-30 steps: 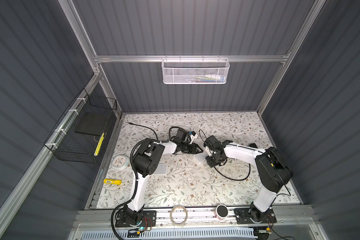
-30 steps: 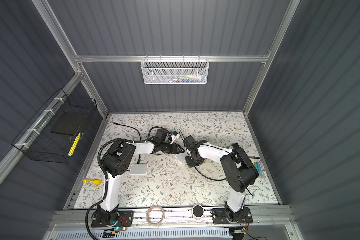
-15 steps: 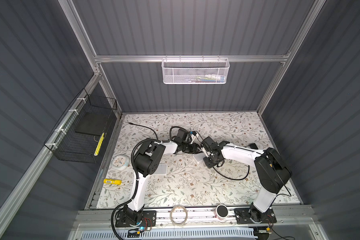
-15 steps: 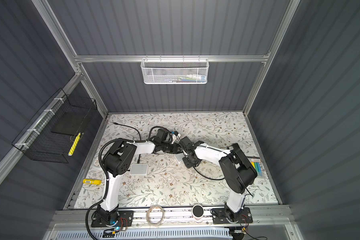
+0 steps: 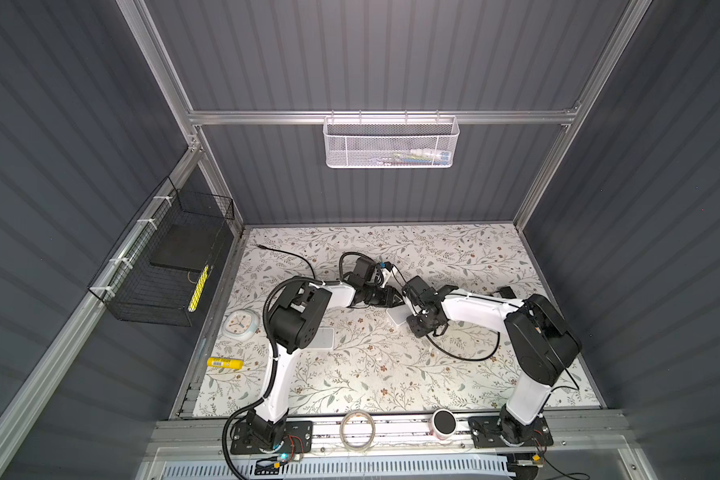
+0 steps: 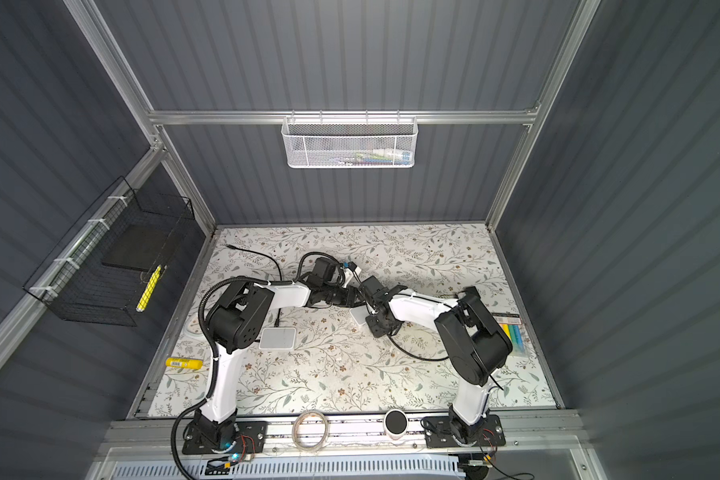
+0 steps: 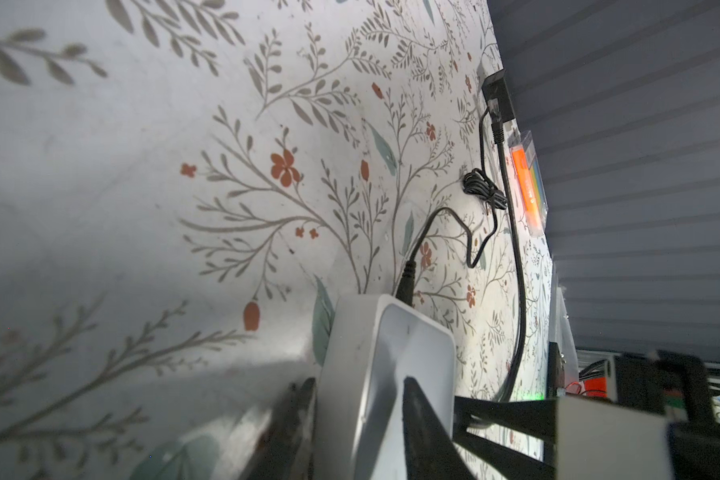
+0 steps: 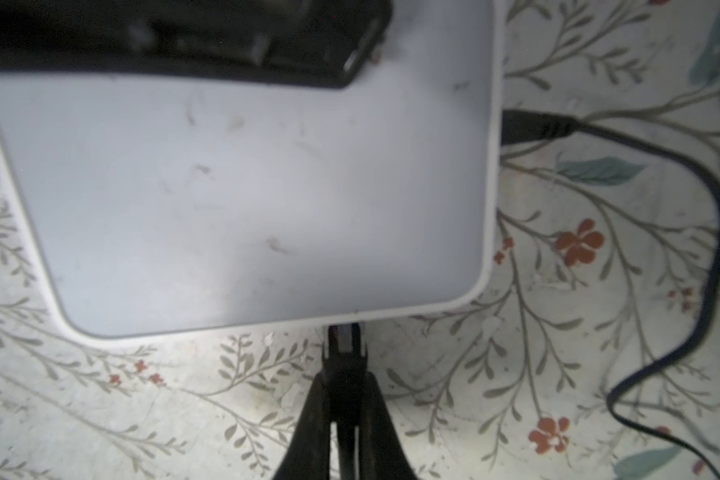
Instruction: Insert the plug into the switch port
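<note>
The white switch [image 5: 395, 318] [image 6: 357, 316] lies mid-table between both arms. My left gripper [image 7: 356, 399] has one finger [image 7: 416, 407] on the switch [image 7: 375, 365] top face and the other against its underside, clamping one edge. My right gripper [image 8: 345, 399] is shut on the black plug [image 8: 344, 345], whose tip touches the near edge of the switch [image 8: 246, 187]. The port itself is hidden under that edge. A separate black power lead [image 8: 533, 126] is plugged into a neighbouring side. In both top views the left gripper [image 5: 395, 300] and right gripper [image 5: 412, 326] meet at the switch.
The plug's black cable [image 5: 466, 353] loops toward the right arm. A second white box [image 5: 323, 337], a clock [image 5: 241, 324] and a yellow marker [image 5: 224, 363] lie left. A coloured pen pack [image 6: 514, 338] sits far right. Tape roll [image 5: 357, 430] and a cup [image 5: 443, 424] stand on the front rail.
My right gripper has carried the plug leftward up to the switch's edge. The left jaws have narrowed onto the switch.
</note>
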Robot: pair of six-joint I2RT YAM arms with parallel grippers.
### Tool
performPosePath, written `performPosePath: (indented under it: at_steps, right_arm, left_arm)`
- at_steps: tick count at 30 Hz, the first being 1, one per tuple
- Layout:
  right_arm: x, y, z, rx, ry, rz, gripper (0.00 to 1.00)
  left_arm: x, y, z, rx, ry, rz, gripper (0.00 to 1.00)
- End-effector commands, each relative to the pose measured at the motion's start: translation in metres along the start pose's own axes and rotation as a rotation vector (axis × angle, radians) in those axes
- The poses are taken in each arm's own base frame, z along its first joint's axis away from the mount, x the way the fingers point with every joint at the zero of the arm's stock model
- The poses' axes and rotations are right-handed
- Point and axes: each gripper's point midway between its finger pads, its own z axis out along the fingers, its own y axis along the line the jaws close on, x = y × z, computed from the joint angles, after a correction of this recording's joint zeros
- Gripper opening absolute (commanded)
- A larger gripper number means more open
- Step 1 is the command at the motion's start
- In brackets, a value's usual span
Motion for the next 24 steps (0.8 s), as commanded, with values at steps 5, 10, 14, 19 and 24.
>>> performPosePath:
  at_steps: [5,10,14,19,24]
  right_arm:
    - [-0.054,0.006,-0.019,-0.025,-0.220,-0.025,0.00]
    - [-0.058,0.007,-0.026,-0.033,-0.232,-0.030,0.00]
    - [-0.062,0.006,-0.028,-0.029,-0.238,-0.022,0.00]
    - [-0.071,0.003,-0.027,-0.022,-0.249,-0.014,0.00]
    - [-0.085,-0.001,-0.028,-0.024,-0.266,-0.011,0.00]
  left_arm:
    - [0.044,-0.010,0.022,0.070,0.151,-0.015,0.33]
    - [0.051,-0.011,0.027,0.080,0.170,-0.014,0.31]
    - [0.055,-0.013,0.029,0.086,0.184,-0.011,0.30]
    - [0.058,-0.012,0.029,0.088,0.189,-0.013,0.29]
    - [0.065,-0.012,0.032,0.099,0.201,-0.021,0.28]
